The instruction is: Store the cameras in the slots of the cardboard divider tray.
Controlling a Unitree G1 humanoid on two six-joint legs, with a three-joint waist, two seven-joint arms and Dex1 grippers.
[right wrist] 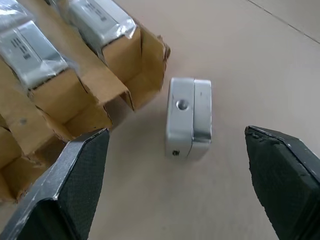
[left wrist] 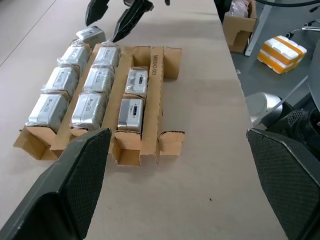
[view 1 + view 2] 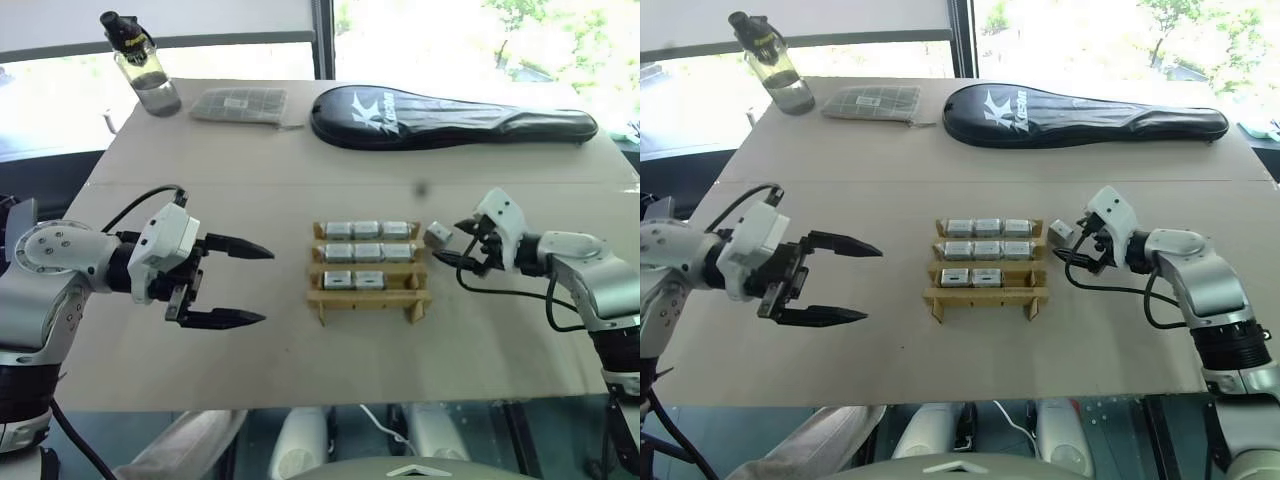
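Head view: left gripper (image 3: pixel 248 283) spread wide and empty, well apart from the cardboard divider tray (image 3: pixel 368 295) ahead of its tips; eight cameras (image 3: pixel 367 230) slotted there. Right gripper (image 3: pixel 452 244) parted, one loose camera (image 3: pixel 437 235) just beside its fingertips.
Left wrist: tray ahead of the parted fingers (image 2: pixel 75 190).
Right wrist: loose camera on the table (image 1: pixel 240 50) ahead between spread fingers (image 1: pixel 280 175), untouched, beside the tray's corner

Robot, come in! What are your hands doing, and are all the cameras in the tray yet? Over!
Both hands open, left hand idle. Eight cameras slotted in tray. Last camera loose beside tray, right hand at it. Nothing blocking.
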